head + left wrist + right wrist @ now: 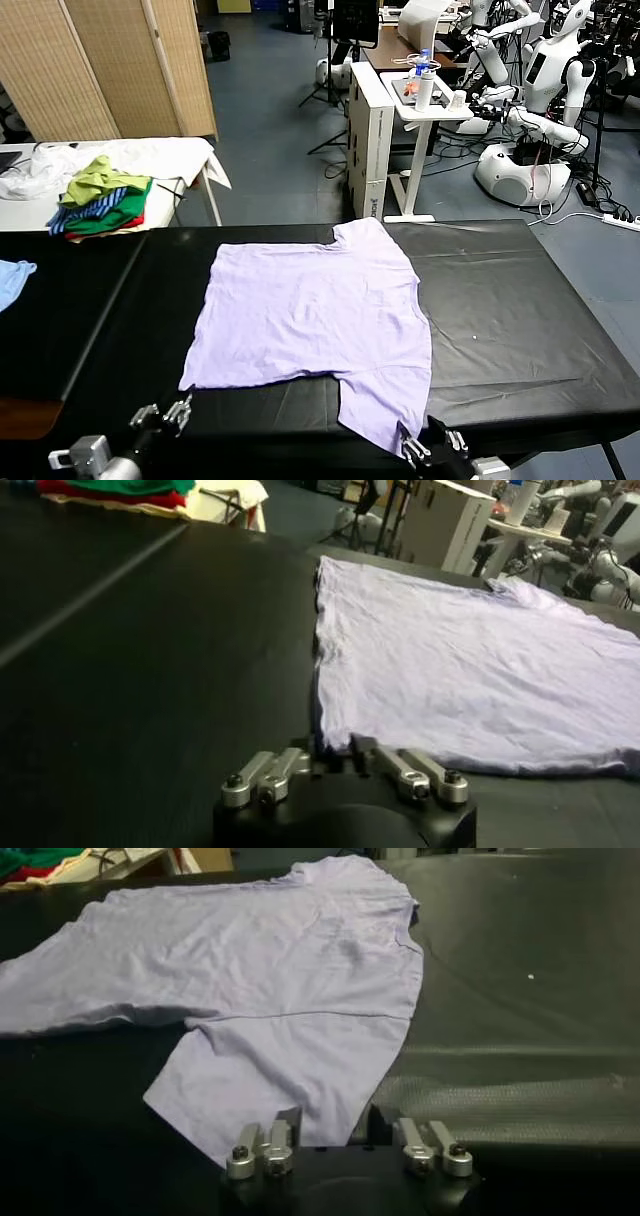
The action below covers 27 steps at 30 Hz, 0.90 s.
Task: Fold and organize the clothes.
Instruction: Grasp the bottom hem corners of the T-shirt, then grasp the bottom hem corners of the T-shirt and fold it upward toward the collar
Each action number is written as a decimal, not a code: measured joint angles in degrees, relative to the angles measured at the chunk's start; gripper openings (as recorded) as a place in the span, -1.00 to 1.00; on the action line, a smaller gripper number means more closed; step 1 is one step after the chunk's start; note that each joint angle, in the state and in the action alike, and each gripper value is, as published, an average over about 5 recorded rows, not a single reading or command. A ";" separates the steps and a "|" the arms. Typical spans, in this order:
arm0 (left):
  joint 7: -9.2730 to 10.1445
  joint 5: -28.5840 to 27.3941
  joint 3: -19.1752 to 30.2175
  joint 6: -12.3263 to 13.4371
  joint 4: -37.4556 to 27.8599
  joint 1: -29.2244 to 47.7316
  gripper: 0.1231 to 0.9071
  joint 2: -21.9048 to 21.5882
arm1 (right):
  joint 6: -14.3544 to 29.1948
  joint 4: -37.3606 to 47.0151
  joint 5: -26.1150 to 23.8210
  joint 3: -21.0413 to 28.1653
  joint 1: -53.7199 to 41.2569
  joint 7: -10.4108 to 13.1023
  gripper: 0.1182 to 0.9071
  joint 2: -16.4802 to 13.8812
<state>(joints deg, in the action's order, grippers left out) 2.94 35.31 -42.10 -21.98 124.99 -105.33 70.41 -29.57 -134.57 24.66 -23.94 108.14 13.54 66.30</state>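
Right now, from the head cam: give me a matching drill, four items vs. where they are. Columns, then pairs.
Items:
1. T-shirt
2. garment heap
3. left gripper
4. right gripper

Places:
A. at the near sleeve's edge
B. white side table, far left
C. spread flat, middle of the black table
D. just off the shirt's near-left corner

Pairs: 1-C, 2-B, 3-D, 4-A

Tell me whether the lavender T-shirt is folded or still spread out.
Spread out. The T-shirt lies flat in a single layer on the black table, both sleeves extended, no fold visible.
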 joint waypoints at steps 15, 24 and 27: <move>1.41 -3.00 -0.43 0.22 3.74 -4.29 -0.94 1.95 | -0.82 -5.05 -0.43 -2.66 7.00 2.69 -0.94 -0.50; 1.65 -3.25 -3.15 0.44 7.57 -9.71 -0.94 3.01 | 0.05 -6.79 0.13 -3.86 9.70 2.53 -0.94 -1.18; 1.72 -3.23 -3.87 0.75 8.28 -10.34 -0.94 3.47 | 1.76 -6.97 0.96 -4.38 9.43 1.62 -0.94 -1.72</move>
<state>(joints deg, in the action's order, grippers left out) 4.66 32.07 -45.97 -21.23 133.27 -115.67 73.88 -27.81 -141.54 25.62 -28.32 117.57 15.16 64.58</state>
